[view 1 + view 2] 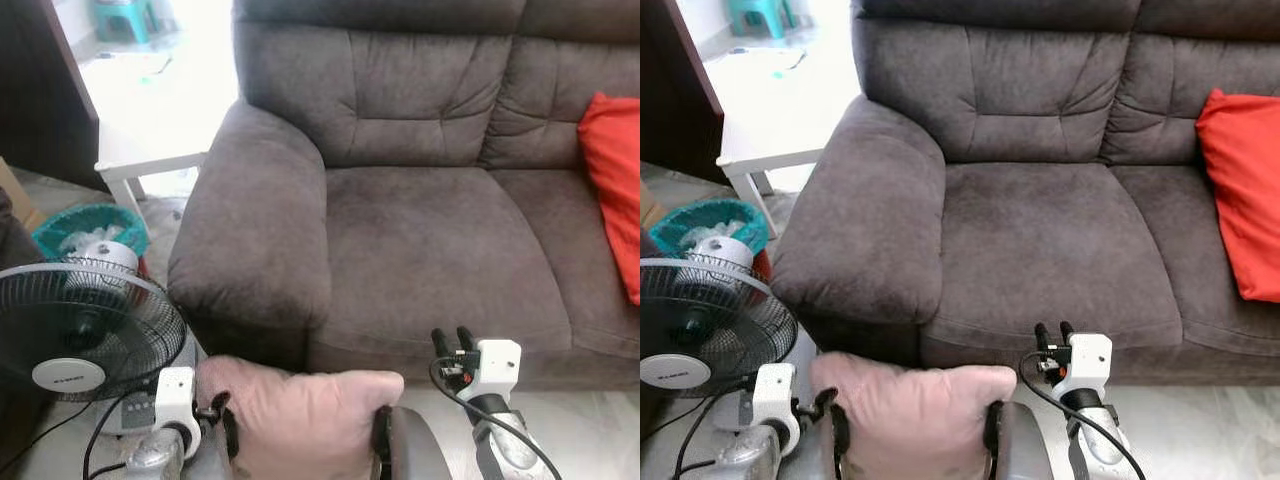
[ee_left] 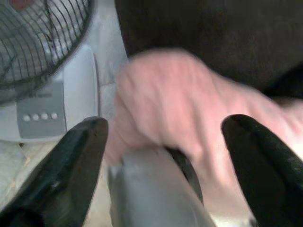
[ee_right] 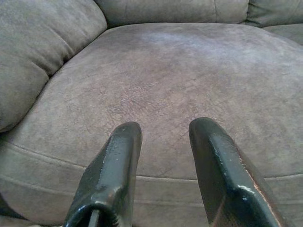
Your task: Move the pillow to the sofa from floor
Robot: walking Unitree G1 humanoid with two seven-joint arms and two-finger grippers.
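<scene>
At the far left stands a pedestal fan (image 1: 75, 335) on the floor, with a teal basket (image 1: 88, 228) behind it and a white side table (image 1: 140, 165) further back.

Just right of the fan, the left gripper (image 2: 165, 170) sits at the pink pillow's near left edge. In its wrist view its two black fingers (image 2: 71, 170) are spread wide, with the pillow lying between and beyond them; whether either finger touches the fabric cannot be told through the blur.

The pink pillow (image 1: 300, 415) is low in the near foreground, in front of the sofa's base and below the seat, so not yet on the sofa. A grey rounded part of the robot (image 1: 415, 450) lies against its right side.

The pillow looks soft, light and easily squashed; it will likely sag and fold if pinched at one corner. A hold from both sides, or a deep bite into a bunched edge, would probably carry it best. The fabric seems matte, so slipping is a small worry.

The brown sofa (image 1: 430, 250) lies beyond, its left seat cushion bare.

The right gripper (image 1: 452, 340) hovers near the sofa's front edge, fingers parted a little and holding nothing, pointed at the seat.

A red cushion (image 1: 615, 190) rests at the sofa's far right.
</scene>
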